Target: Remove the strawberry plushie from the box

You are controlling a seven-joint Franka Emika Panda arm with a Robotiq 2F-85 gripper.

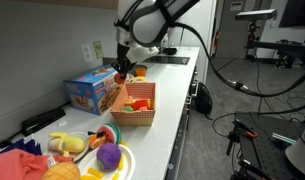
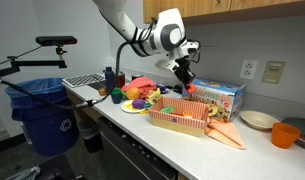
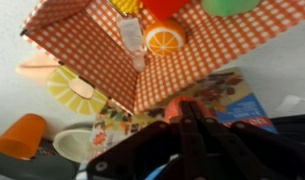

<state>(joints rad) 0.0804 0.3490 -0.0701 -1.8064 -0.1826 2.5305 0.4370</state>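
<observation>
Arm point(image 2: 124, 26) bent downward, fingers point(image 2: 182, 80) hovering near box point(image 2: 180, 121)

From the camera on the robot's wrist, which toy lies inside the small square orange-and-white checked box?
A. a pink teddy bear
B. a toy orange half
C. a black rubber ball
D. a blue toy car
B: in the wrist view a toy orange half, cut face up, lies inside the orange-and-white checked box, beside a small white bottle.
</observation>
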